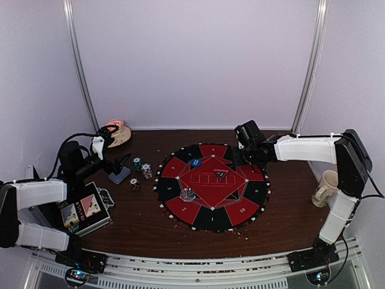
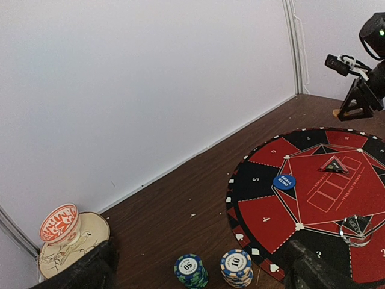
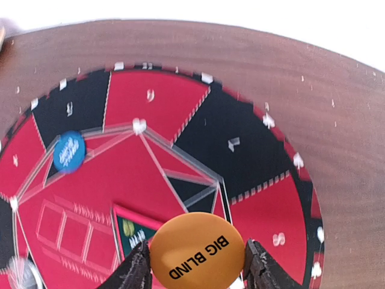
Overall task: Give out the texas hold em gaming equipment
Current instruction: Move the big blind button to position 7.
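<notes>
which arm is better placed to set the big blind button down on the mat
Right. The right hand grips the orange big blind button over the red and black mat. The left hand is open and empty, off the mat beside the chip stacks.

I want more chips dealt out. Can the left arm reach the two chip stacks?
Probably yes. The left fingers are open, and the chip stacks stand just ahead of them with nothing in between.
</notes>
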Controlling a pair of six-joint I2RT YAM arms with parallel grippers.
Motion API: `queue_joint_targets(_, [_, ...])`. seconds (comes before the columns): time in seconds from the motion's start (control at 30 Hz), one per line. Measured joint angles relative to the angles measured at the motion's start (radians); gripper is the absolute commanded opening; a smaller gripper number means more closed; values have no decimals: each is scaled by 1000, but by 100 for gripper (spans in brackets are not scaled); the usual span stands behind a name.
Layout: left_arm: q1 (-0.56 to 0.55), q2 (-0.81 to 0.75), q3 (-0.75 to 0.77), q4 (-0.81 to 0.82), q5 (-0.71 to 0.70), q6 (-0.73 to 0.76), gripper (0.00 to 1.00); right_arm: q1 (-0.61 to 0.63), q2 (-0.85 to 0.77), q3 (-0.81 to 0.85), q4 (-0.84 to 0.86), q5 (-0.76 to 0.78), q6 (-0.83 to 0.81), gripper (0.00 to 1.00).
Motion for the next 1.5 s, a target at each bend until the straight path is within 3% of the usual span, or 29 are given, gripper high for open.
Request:
queue_joint_targets(0.2, [0, -1, 0, 0, 0, 0, 98, -26, 145, 136, -6, 6, -1, 52])
queue_joint_targets(0.4, [0, -1, 0, 0, 0, 0, 98, -43, 259, 143, -18, -6, -2, 52])
queue_joint_targets(0.9, [0, -1, 0, 0, 0, 0, 98, -71, 325, 152, 13, -58, -21, 55])
queue_joint_targets(1.13, [0, -1, 0, 0, 0, 1, 98, -71, 334, 163, 16, -57, -23, 73])
queue_joint_targets(1.3, [0, -1, 0, 0, -1, 2, 98, -73, 328, 167, 4, -50, -26, 98])
queue_joint_targets(1.5, [0, 0, 0, 0, -7, 3, 98, -57, 161, 90, -45, -37, -44, 100])
